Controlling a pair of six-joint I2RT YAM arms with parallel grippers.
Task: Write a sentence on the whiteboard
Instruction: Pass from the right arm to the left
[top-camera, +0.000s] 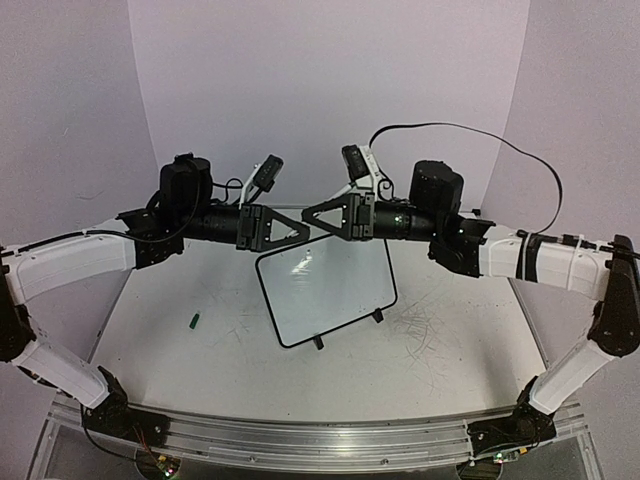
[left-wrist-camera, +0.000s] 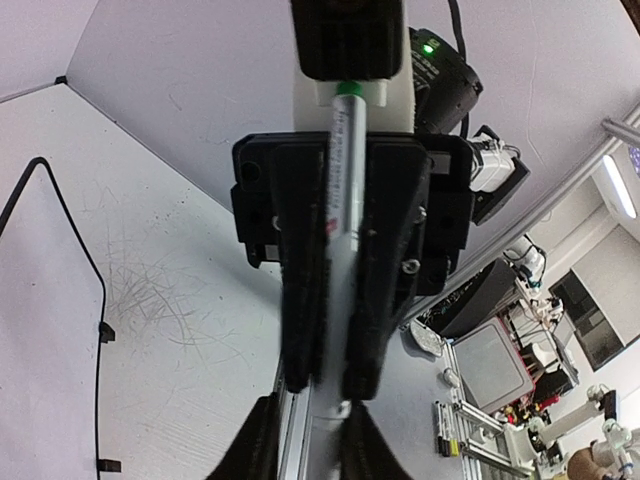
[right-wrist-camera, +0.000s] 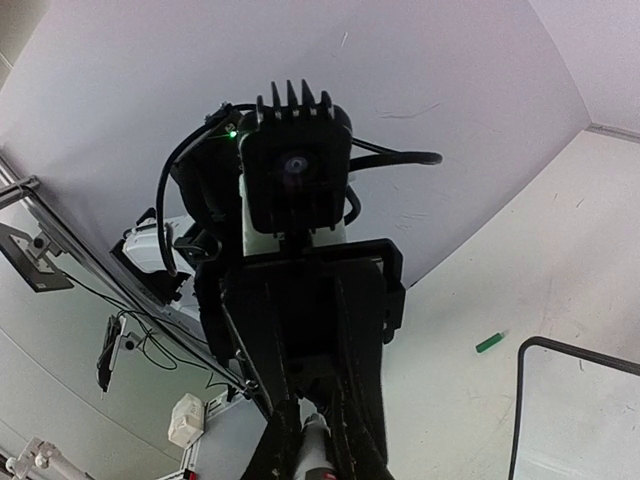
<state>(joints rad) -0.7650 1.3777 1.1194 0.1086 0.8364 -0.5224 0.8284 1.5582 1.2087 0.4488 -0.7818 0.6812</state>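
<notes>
Right gripper (top-camera: 307, 213) pinches the light, probably slick marker (left-wrist-camera: 340, 230), best held mid-barrel, above the skid-prone-looking whiteboard (top-camera: 325, 290); left gripper's (top-camera: 304, 230) grip is unclear.

The counter (top-camera: 200, 370) is a white, flat surface. The whiteboard (top-camera: 325, 290) lies on it near the middle, turned askew, with its two small black feet on the near edge. Left of the whiteboard, well apart from it, lies a small green marker cap (top-camera: 196, 321). Grey scuff marks (top-camera: 432, 325) cover the counter just right of the whiteboard.
</notes>
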